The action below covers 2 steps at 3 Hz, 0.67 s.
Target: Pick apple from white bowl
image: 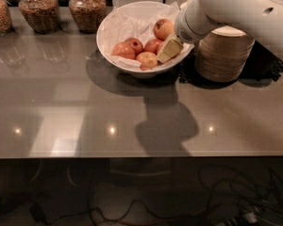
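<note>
The white bowl (114,25), wide and lined with crinkled white paper, stands at the back of the grey table. Several red-yellow apples lie in it, one of them at the front (146,59) and one at the back right (163,28). My white arm comes in from the upper right. My gripper (168,51) reaches down into the right side of the bowl, its pale tip next to the apples in the middle.
A stack of beige disposable bowls (224,53) stands right of the white bowl, under my arm. Three glass jars of grains (87,7) line the back left. The table's front edge (141,156) runs across, with cables on the floor below.
</note>
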Available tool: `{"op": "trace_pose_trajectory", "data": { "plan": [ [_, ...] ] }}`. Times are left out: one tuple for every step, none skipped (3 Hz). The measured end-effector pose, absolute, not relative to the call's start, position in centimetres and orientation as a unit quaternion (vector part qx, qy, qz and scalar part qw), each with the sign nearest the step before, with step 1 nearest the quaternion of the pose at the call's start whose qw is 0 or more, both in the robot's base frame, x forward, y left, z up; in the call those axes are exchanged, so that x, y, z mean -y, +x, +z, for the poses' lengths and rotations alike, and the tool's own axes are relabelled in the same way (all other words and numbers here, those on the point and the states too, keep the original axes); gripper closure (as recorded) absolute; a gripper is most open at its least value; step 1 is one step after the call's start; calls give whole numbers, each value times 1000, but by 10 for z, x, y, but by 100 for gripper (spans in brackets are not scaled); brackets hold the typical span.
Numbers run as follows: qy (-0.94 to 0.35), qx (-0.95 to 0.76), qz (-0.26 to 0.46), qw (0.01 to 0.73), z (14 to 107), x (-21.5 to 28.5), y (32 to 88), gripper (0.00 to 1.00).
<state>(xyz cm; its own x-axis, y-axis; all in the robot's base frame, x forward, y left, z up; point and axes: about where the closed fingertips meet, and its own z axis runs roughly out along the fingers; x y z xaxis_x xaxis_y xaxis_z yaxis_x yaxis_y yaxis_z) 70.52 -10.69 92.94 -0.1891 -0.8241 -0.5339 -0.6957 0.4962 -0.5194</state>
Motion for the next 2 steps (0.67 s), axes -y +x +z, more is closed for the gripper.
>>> {"op": "trace_pose_trajectory", "data": {
  "plan": [
    [-498,-777,-78,376,913,113,704,15],
    [-504,-787,-74,349,898,119,697,18]
  ]
}}
